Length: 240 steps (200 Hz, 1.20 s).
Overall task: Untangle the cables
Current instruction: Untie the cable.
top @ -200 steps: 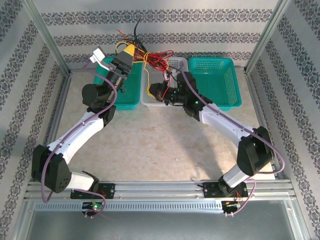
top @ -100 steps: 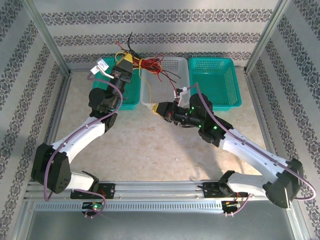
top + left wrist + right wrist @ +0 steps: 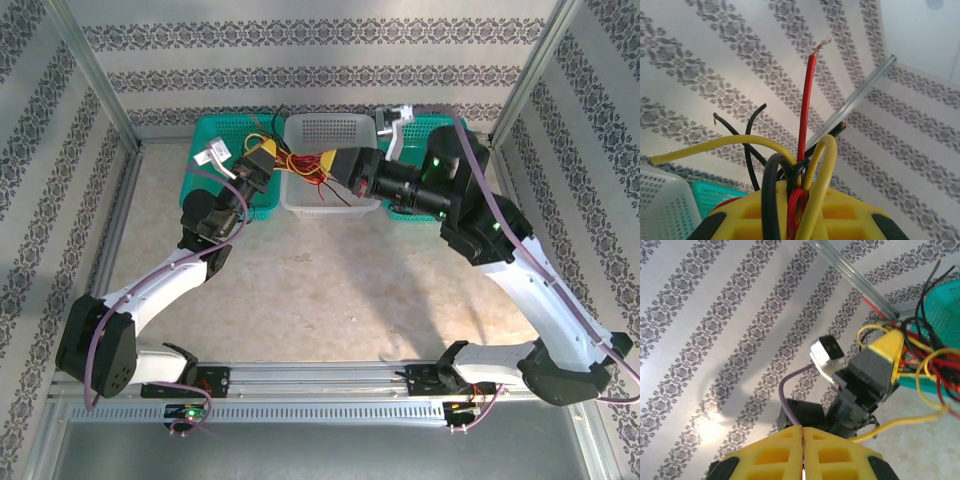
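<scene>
The cables [image 3: 292, 165] hang as one knotted bunch of red, black and yellow strands over the left side of the white basket [image 3: 310, 205]. They are held up off its mesh, I judge so that the loops can sag apart and single strands can be drawn out without snagging. The left arm [image 3: 170, 270] rises from the desk [image 3: 300, 290] to the basket's left rim, and the left jaws are clamped on the bunch. In the left wrist view the cables [image 3: 807, 100] sprout from between the pads [image 3: 740, 220]: a red one stands upright with a frayed tip, yellow ones arch over and black ones curl aside. This arm looks to serve as the anchor. The right arm [image 3: 520, 270] comes in across the right side of the white basket, and the right jaws point at the bunch from over the basket's middle, close to its trailing ends. They are pressed fully together; in the right wrist view the pads [image 3: 835, 455] meet along a thin seam. A yellow strand [image 3: 900, 425] runs from the bunch to the edge of one pad. Whether it is nipped there or merely passes behind, I cannot tell. If it is caught, drawing away from the basket's left rim would tease it free.
</scene>
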Available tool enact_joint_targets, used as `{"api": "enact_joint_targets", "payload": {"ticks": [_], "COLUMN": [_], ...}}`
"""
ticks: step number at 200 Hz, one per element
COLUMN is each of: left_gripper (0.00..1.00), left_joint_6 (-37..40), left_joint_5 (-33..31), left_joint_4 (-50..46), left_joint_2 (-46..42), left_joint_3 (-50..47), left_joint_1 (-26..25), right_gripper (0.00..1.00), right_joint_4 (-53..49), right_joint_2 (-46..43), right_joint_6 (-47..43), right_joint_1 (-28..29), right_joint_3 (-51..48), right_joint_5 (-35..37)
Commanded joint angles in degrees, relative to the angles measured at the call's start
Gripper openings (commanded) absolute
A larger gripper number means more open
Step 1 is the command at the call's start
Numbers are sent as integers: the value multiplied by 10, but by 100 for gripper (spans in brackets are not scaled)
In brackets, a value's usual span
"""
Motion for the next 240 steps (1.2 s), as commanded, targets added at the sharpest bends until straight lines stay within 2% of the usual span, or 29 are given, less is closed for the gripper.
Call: {"api": "enact_joint_targets", "payload": {"ticks": [1,25,60,93,130,154,173,201,225,240], "left_gripper": [0,0,0,0,0,0,0,0,0,0], "left_joint_6": [-4,-27,-79,-146,-167,-180,-211,-224,-211,-153], "left_joint_5": [67,136,199,248,274,246,182,123,99,99], "left_joint_4": [-13,-20,-9,4,-50,-27,59,144,144,88], "left_joint_2": [-31,-51,-90,-141,-214,-233,-222,-174,-151,-154], "left_joint_3": [-18,-26,-46,-53,-29,-22,-35,6,55,90], "left_joint_1": [6,6,6,6,6,6,6,6,6,5], "right_gripper": [0,0,0,0,0,0,0,0,0,0], "right_joint_4": [-82,-139,-142,-144,-131,-91,-25,60,165,219], "right_joint_2": [37,91,165,261,347,378,380,360,327,296], "right_joint_6": [-74,-97,-75,-49,-24,1,29,57,108,134], "right_joint_1": [-21,-72,-163,-224,-259,-258,-237,-190,-139,-109], "right_joint_3": [105,213,311,415,446,392,300,152,-1,-97], "right_joint_5": [6,2,-62,-110,-138,-148,-158,-149,-150,-141]}}
